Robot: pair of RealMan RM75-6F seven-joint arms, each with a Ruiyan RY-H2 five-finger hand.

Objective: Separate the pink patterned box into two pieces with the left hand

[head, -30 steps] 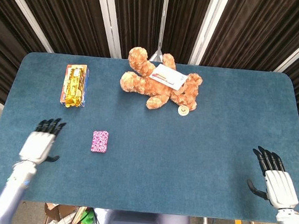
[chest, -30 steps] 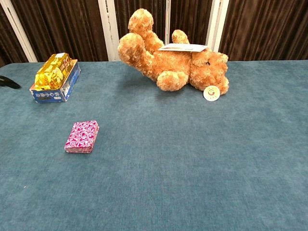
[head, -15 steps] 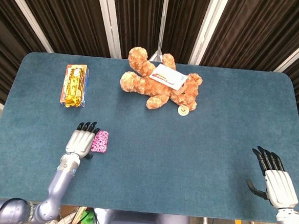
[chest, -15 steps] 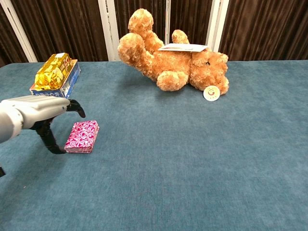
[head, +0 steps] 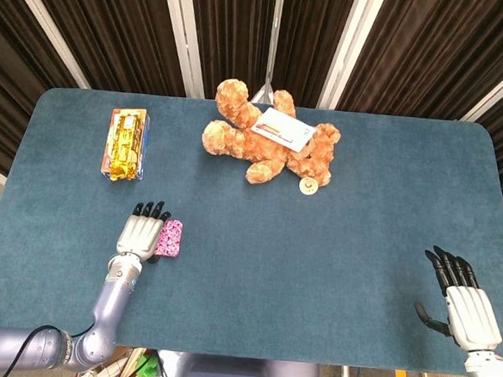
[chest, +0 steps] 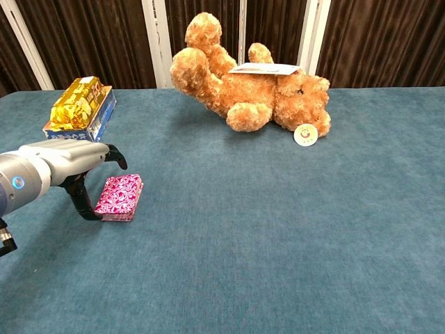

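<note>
The pink patterned box lies flat on the blue table, front left of centre, in one piece. My left hand hovers at the box's left side, open. Its fingers reach out beside the box's left edge. The thumb points down at the table right beside that edge; I cannot tell whether it touches. My right hand is held open in the air near the table's front right corner, seen only in the head view.
A brown teddy bear with a white card on it lies at the back centre. A yellow-wrapped blue packet sits at the back left. The blue table stretches bare between the box and my right hand.
My left hand swept in from the table's left edge to the box's left side, then crept slightly closer. The box and my right hand stayed put.
</note>
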